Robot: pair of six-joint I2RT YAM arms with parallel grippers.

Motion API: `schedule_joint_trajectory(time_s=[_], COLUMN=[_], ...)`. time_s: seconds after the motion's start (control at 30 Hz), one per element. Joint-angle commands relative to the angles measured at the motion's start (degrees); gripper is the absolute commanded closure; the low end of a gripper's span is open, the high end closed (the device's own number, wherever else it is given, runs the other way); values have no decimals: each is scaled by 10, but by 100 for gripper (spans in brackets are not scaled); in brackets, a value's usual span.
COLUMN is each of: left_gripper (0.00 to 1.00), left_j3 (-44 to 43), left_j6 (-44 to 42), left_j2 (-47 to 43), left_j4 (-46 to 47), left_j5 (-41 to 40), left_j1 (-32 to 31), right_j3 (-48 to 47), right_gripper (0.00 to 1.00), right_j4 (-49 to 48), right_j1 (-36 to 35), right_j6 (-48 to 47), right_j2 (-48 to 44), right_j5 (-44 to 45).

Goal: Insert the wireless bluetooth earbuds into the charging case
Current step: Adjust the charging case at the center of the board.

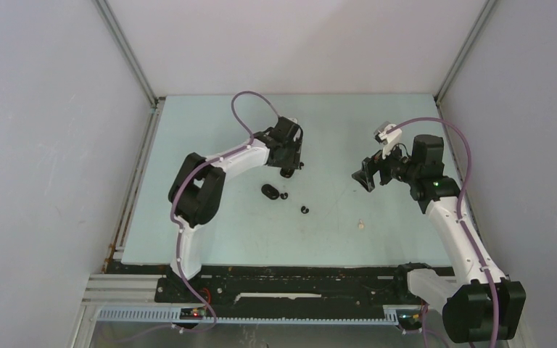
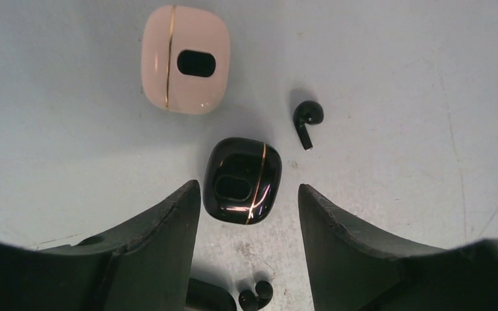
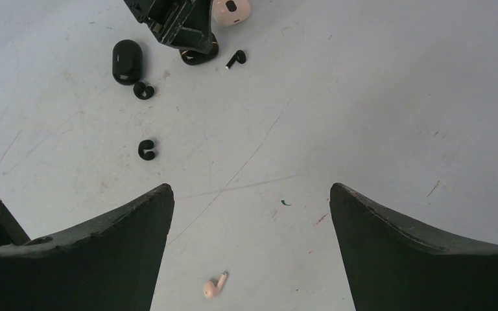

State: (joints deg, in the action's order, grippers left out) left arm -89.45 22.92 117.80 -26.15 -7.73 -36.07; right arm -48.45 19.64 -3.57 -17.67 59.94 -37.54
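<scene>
Left gripper point(image 2: 248, 194) is shown spread astride the black case point(image 2: 242, 180); right gripper point(image 3: 249, 188) is spread, empty. The earbud point(image 2: 307, 120) at upper right is judged light, slippery, best pinched across its stem.

Jaws spread wide; pink earbud point(image 3: 213, 286) lies between them, black earbuds point(image 3: 146, 149) farther off

Three cases point(image 2: 185, 58); three black earbuds point(image 3: 146, 149); one pink earbud point(image 3: 214, 285).

Bright even light, soft shadows, glints on the black case point(image 2: 241, 188) — focus sharp
</scene>
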Motion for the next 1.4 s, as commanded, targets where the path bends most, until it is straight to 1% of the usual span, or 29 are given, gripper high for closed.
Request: schedule_joint_trajectory(time_s=[0.0, 0.33, 0.5, 0.63, 0.7, 0.8, 0.87, 0.93, 1.0, 1.13, 1.37], left_gripper=[37, 37, 37, 38, 38, 35, 33, 29, 27, 27, 27], left_j3=[-19, -1, -6, -10, -11, -21, -28, -40, -64, -102, -175], left_j6=[-10, 28, 20, 1, -15, -38, -49, -50, -43, -32, -35], left_j2=[6, -15, -16, -37, -50, -60, -58, -52, -37, -2, 58], left_j4=[-15, -37, -37, -63, -75, -97, -104, -108, -118, -125, -142], left_j5=[15, 94, 124, 81, 41, -9, -20, -24, -16, 15, 59], left_j1=[-4, -35, -49, -50, -49, -46, -40, -30, -13, 15, 29], right_j3=[-8, -8, -9, -8, -8, -8, -8, -8, -8, -8, -8], right_gripper=[8, 8, 8, 8, 8, 8, 8, 8, 8, 8, 8], right_j4=[-2, -2, -2, -1, -1, -1, -1, 0, 0, 0, 0], right_j1=[-1, -5, -8, -8, -7, -7, -8, -8, -8, -6, -2], right_j6=[-10, -13, -15, -15, -14, -15, -15, -15, -15, -16, -16], right_j2=[3, 8, 9, 9, 7, 7, 7, 7, 7, 9, 11], right_j5=[4, 8, 12, 13, 13, 12, 12, 12, 11, 12, 11])
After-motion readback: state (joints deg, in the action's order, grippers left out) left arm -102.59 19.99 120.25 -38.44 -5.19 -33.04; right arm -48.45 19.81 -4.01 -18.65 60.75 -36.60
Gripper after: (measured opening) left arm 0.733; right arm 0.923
